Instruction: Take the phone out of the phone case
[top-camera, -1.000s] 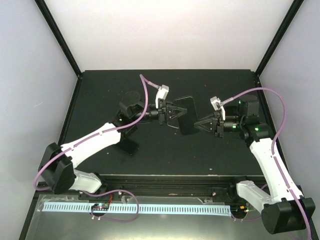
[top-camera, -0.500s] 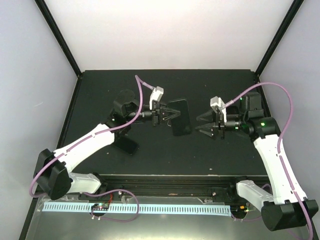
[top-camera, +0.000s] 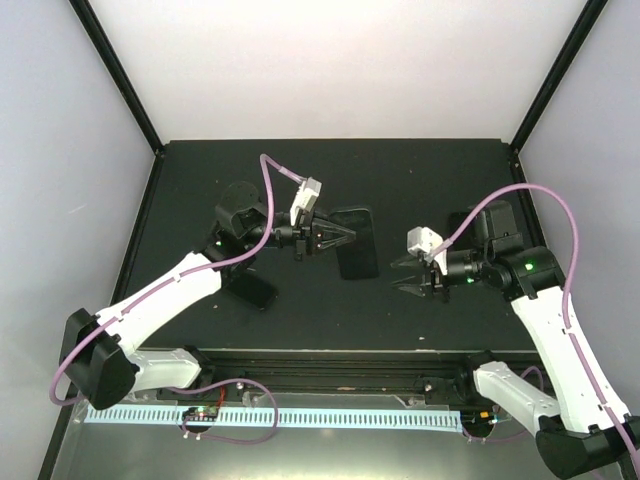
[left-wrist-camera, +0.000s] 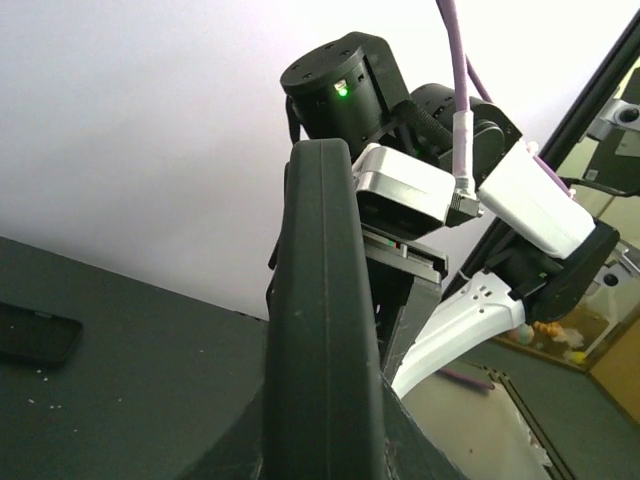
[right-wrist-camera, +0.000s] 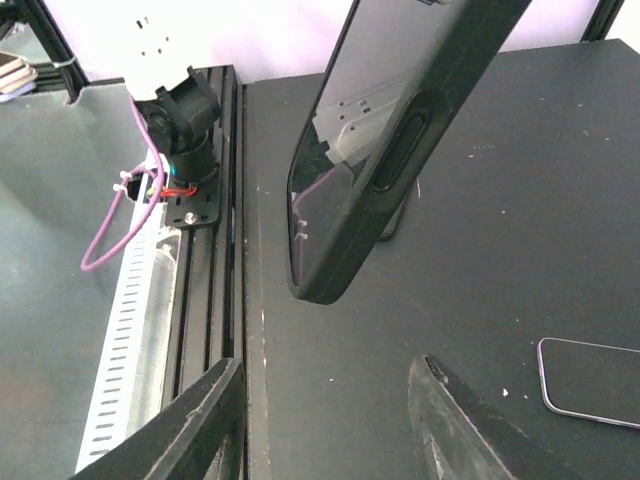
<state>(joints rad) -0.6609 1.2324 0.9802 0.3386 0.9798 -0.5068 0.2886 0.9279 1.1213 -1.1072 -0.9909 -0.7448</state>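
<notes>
My left gripper (top-camera: 340, 237) is shut on the edge of a black phone case (top-camera: 358, 245) and holds it above the middle of the black table. In the left wrist view the case (left-wrist-camera: 325, 330) stands edge-on and hides the fingers. In the right wrist view the case (right-wrist-camera: 400, 150) hangs tilted, with a glossy face and a side button showing. My right gripper (top-camera: 400, 275) is open and empty, to the right of the case and nearer the front, not touching it. Its two fingers (right-wrist-camera: 200, 420) stand wide apart below the case.
A second dark phone-like slab (top-camera: 255, 290) lies flat on the table left of centre; it also shows in the right wrist view (right-wrist-camera: 590, 385). A pale slotted cable duct (top-camera: 280, 417) and black rails run along the near edge.
My right gripper let go of the case, opened, and drew back toward the front. My left gripper carried the case a little to the left.
</notes>
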